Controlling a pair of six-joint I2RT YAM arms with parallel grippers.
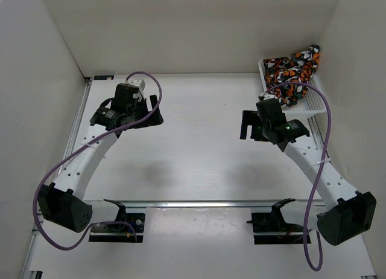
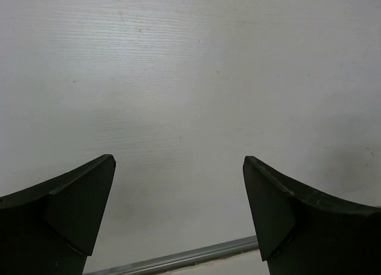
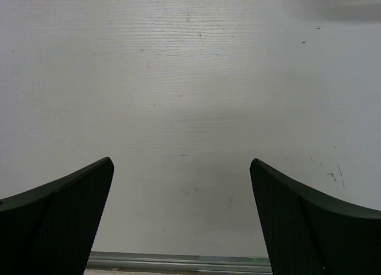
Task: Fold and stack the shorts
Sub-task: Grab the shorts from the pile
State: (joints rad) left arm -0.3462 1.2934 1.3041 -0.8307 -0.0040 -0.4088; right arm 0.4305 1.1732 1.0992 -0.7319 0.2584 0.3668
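orange-black shorts [image 1: 292, 70] heaped in basket [image 1: 313, 104], just beyond right fingers [image 1: 247, 125]; left fingers [image 1: 155, 111] far off; both spread.

The soft camouflage-print cloth shorts [image 1: 294, 70] lie bunched in the white plastic mesh basket [image 1: 310, 104] at the far right corner of the white tabletop [image 1: 199, 152]. The left fingers [image 2: 65, 209] hang far left; the right fingers [image 3: 309, 221], near the basket.

This looks like a robotics lab test cell rather than a home. A bare white table [image 1: 193, 164] is boxed in by plain white walls [image 1: 36, 61]. Two robot arms [image 1: 90, 158] are bolted to a metal rail [image 1: 199, 203], trailing purple cables [image 1: 328, 128]. A white mesh basket [image 1: 310, 104] sits just beyond the right gripper [image 1: 246, 125].
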